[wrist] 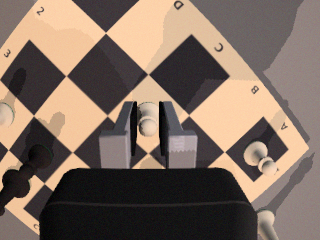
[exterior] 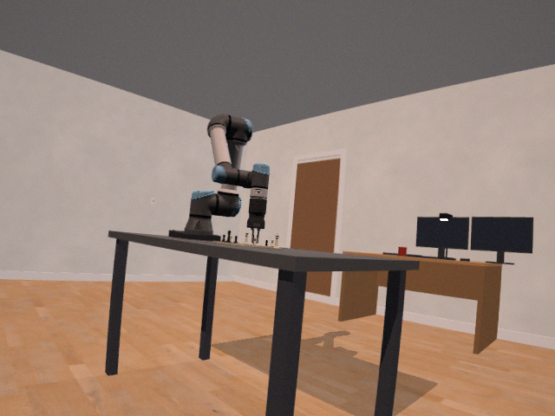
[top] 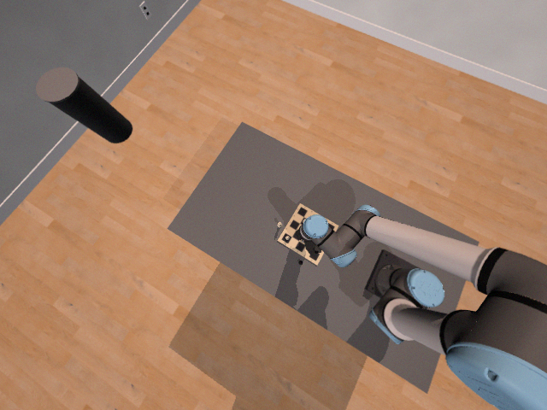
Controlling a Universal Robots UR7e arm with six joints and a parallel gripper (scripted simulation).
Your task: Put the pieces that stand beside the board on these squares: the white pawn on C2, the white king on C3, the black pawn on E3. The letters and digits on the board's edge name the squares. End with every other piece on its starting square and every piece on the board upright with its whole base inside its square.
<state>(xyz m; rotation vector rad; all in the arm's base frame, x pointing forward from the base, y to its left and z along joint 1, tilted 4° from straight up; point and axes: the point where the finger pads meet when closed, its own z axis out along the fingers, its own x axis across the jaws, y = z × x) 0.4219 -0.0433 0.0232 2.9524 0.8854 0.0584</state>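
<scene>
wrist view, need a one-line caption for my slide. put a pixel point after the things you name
The gripper (wrist: 147, 117) (exterior: 255, 242), its fingers parted, straddles a white pawn (wrist: 148, 126) on C2.
</scene>
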